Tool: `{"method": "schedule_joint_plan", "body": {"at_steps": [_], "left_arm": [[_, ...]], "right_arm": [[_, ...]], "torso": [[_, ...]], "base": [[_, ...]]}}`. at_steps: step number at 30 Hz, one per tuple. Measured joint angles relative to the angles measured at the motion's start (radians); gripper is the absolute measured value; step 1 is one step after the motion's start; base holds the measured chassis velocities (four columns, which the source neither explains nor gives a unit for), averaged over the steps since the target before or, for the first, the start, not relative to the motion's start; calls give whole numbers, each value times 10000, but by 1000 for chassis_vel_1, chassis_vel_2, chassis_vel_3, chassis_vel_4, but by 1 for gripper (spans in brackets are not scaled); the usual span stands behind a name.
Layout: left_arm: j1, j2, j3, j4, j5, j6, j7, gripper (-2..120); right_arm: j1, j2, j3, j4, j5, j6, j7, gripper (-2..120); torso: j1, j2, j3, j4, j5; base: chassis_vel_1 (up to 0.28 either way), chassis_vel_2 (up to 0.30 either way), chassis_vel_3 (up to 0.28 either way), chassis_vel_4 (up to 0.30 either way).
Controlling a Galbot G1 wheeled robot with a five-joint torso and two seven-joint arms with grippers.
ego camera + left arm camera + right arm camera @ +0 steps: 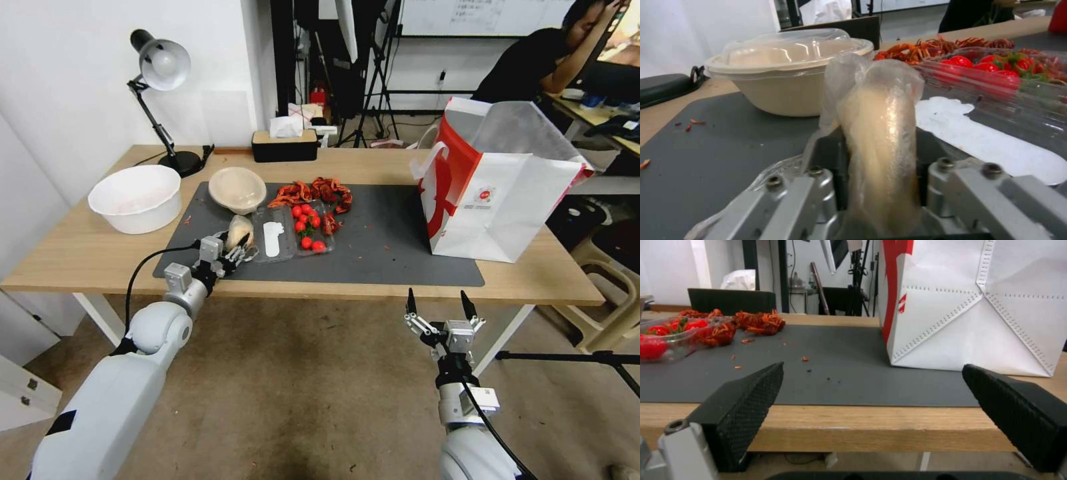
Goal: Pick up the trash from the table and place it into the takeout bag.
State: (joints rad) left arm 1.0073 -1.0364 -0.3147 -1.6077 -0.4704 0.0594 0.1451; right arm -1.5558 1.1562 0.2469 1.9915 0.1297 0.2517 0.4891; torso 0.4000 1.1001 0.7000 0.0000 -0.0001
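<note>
The left claw [235,250] is clamped on the clear bag with the bun [878,133], near the beige paper bowl [237,189]; I judge this grip is for lifting it. The bun stands upright between the claw's fingers, at the front of the grey mat [387,240]. The right claw [440,308] waits with fingers apart before the surface [80,253], nearer the takeout bag [497,200].

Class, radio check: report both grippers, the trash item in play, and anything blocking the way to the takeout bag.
Left gripper shut on bagged bun, at mat's near-left. Right gripper open, idle off table's front edge. Takeout bag upright, far right; clear tray between.
</note>
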Motion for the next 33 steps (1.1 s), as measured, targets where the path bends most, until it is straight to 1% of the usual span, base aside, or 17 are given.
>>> {"method": "schedule_joint_plan", "body": {"at_steps": [3, 6, 9, 12, 16, 20, 21, 22, 23, 24, 25, 26, 27, 28, 30, 31, 33], "left_arm": [[-126, 114, 40, -85, -139, -75, 161, 11], [-254, 227, 96, -286, -373, -124, 231, 7], [-445, 390, 236, -529, -664, -162, 287, 7], [-976, 740, 649, -905, -1144, -181, 305, 7], [-1548, 1029, 1053, -1048, -1510, -184, 320, 7], [-2823, 1602, 2265, -920, -2316, -441, 673, 7], [-2823, 1602, 2265, -920, -2316, -441, 673, 7], [-3092, 1664, 2531, -842, -2441, -508, 780, 7], [-3642, 1712, 3054, -681, -2668, -607, 930, 7], [-3642, 1712, 3054, -681, -2668, -607, 930, 7], [-4123, 1707, 3484, -566, -2898, -667, 980, 7], [-4605, 1659, 3944, -450, -3147, -699, 1002, 7], [-5020, 1592, 4293, -336, -3331, -708, 1013, 7], [-5020, 1592, 4293, -336, -3331, -708, 1013, 7], [-6033, 1346, 5059, -15, -3625, -716, 1030, 7], [-6033, 1346, 5059, -15, -3625, -716, 1030, 7], [-7013, 930, 5810, 455, -3876, -718, 1068, 7]], "right_arm": [[0, 11, 1, -7, 0, 1, 1, 100], [-15, 22, 8, -12, 0, 1, 2, 100], [-35, 51, 15, -17, 0, 2, 5, 100], [-66, 81, 30, -33, -8, 17, 10, 100], [-82, 98, 50, -35, -15, 25, 19, 100], [-128, 119, 91, -31, -35, 34, 29, 100], [-128, 119, 91, -31, -35, 34, 29, 100], [-142, 125, 94, -28, -38, 35, 29, 100], [-175, 152, 121, -14, -51, 39, 30, 100], [-175, 152, 121, -14, -51, 39, 30, 100], [-194, 179, 140, -2, -71, 40, 33, 100], [-209, 202, 147, 7, -97, 42, 32, 100], [-214, 216, 154, 10, -116, 42, 34, 100], [-214, 216, 154, 10, -116, 42, 34, 100], [-198, 244, 159, 11, -149, 42, 35, 100], [-198, 244, 159, 11, -149, 42, 35, 100], [-167, 257, 160, 12, -167, 41, 36, 100]], "torso": [[-1, 0, 0, 0, 0], [-2, 0, 0, 0, 0], [-2, 0, 0, 1, 1], [-2, -1, 0, -1, 2], [-1, 0, 0, -1, 2], [-1, -1, 0, -1, 5], [-1, -1, 0, -1, 5], [-1, 0, 0, 1, 4], [-1, 0, 1, 0, -2], [-1, 0, 1, 0, -2], [-1, 0, 1, 0, 0], [-1, 0, 0, 0, 5], [-1, -1, 1, -2, -1], [-1, -1, 1, -2, -1], [-1, -1, 0, -1, 7], [-1, -1, 0, -1, 7], [-1, -1, 1, 0, 0]], "base": [[0, 0, 0, 0], [0, 0, 0, 0], [0, 0, 0, 0], [0, 0, 0, 0], [0, 0, 0, 0], [0, 0, 0, 0], [0, 0, 0, 0], [0, 0, 0, 0], [0, 0, 0, 0], [0, 0, 0, 0], [0, 0, 0, 0], [0, 0, 0, 0], [0, 0, 0, 0], [0, 0, 0, 0], [0, 0, 0, 0], [0, 0, 0, 0], [0, 0, 0, 0]]}}
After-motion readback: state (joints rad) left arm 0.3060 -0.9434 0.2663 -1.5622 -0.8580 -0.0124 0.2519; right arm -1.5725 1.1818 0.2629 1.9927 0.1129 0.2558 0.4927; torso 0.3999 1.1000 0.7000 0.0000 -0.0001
